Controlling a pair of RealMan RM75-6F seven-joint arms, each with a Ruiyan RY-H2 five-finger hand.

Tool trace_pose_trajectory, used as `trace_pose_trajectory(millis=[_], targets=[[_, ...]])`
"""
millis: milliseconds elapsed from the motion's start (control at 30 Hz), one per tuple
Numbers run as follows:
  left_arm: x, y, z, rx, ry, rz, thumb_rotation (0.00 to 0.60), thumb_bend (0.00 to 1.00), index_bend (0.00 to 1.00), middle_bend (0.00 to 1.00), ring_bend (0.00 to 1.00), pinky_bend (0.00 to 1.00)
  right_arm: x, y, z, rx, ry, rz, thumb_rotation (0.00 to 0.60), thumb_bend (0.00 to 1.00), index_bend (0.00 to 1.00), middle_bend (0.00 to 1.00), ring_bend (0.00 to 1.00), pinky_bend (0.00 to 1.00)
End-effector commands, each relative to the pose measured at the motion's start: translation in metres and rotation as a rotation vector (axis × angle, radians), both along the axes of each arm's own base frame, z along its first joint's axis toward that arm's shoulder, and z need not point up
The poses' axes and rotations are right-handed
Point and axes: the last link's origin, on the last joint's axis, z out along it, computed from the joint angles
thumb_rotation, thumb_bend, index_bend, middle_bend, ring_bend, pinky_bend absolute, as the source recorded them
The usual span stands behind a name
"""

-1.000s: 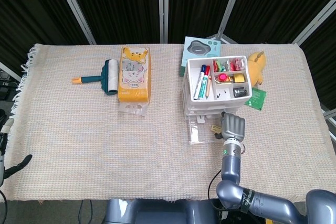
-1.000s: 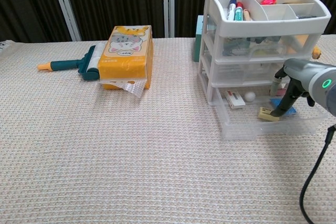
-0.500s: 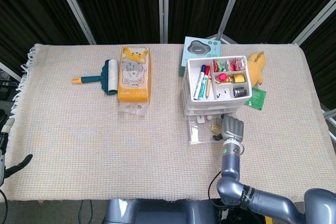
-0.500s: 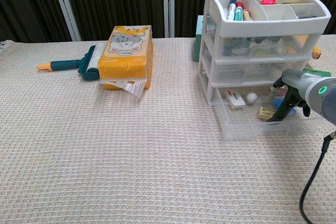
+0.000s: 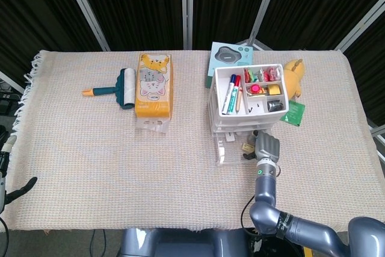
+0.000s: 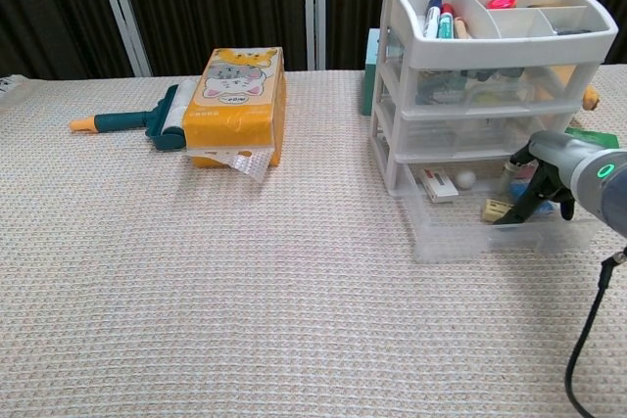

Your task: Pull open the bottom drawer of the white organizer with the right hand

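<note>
Teal lint roller (image 5: 118, 87) sits far left w/ an orange tissue pack (image 5: 153, 85) just beside it. White organizer (image 5: 246, 99) is right of center, its bottom drawer (image 6: 495, 222) pulled out toward the robot. Right hand (image 5: 267, 146) has fingers down inside the drawer at the small yellow item; left hand (image 5: 18, 189) barely shows at the left edge, can't tell its fingers.

White organizer (image 6: 495, 66) | right of frame, upright | clear bottom drawer (image 6: 460, 227) pulled out, small items inside
</note>
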Motion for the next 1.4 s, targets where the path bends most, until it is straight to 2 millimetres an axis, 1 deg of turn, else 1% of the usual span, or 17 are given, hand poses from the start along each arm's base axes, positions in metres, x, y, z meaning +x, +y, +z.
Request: trace_pose_trajectory(millis=[33,233,333,433,700,800,967,1133,1200,1400], targets=[[0.0,0.0,0.0,0.0,0.0,0.0,0.6,0.04,0.0,0.0,0.0,0.0,-0.003,0.0,-0.002,0.005,-0.001,-0.004,0.6,0.09,0.46,1.0,1.0,0.69],[0.0,0.001,0.0,-0.002,0.001,0.002,0.6,0.04,0.0,0.0,0.0,0.0,-0.008,-0.001,-0.004,0.008,-0.003,-0.015,0.6,0.09,0.48,1.0,1.0,0.69],[0.0,0.001,0.0,-0.003,0.001,0.003,0.6,0.04,0.0,0.0,0.0,0.0,-0.009,-0.001,-0.004,0.003,-0.006,-0.013,0.6,0.1,0.5,1.0,1.0,0.69],[0.0,0.001,0.0,-0.004,0.001,0.001,0.6,0.04,0.0,0.0,0.0,0.0,-0.009,-0.001,-0.005,0.002,-0.004,-0.008,0.6,0.13,0.52,1.0,1.0,0.69],[0.0,0.0,0.0,-0.004,-0.002,-0.001,0.6,0.04,0.0,0.0,0.0,0.0,-0.009,0.0,-0.006,-0.005,-0.011,0.002,0.6,0.26,0.58,1.0,1.0,0.69],[0.0,0.0,0.0,-0.005,-0.002,-0.001,0.6,0.04,0.0,0.0,0.0,0.0,-0.009,0.002,-0.005,-0.006,-0.014,0.008,0.6,0.29,0.58,1.0,1.0,0.69],[0.0,0.0,0.0,-0.003,-0.002,-0.001,0.6,0.04,0.0,0.0,0.0,0.0,-0.008,0.004,-0.003,-0.006,-0.014,0.021,0.6,0.29,0.57,1.0,1.0,0.69],[0.0,0.0,0.0,-0.001,-0.001,0.001,0.6,0.04,0.0,0.0,0.0,0.0,-0.005,0.008,0.006,-0.027,-0.02,0.05,0.6,0.29,0.57,1.0,1.0,0.69],[0.0,0.0,0.0,-0.002,0.0,0.001,0.6,0.04,0.0,0.0,0.0,0.0,-0.002,0.01,0.018,-0.056,-0.035,0.074,0.6,0.29,0.57,1.0,1.0,0.69],[0.0,-0.001,0.0,0.001,0.001,0.0,0.6,0.04,0.0,0.0,0.0,0.0,0.003,0.019,0.041,-0.102,-0.062,0.123,0.6,0.29,0.57,1.0,1.0,0.69]])
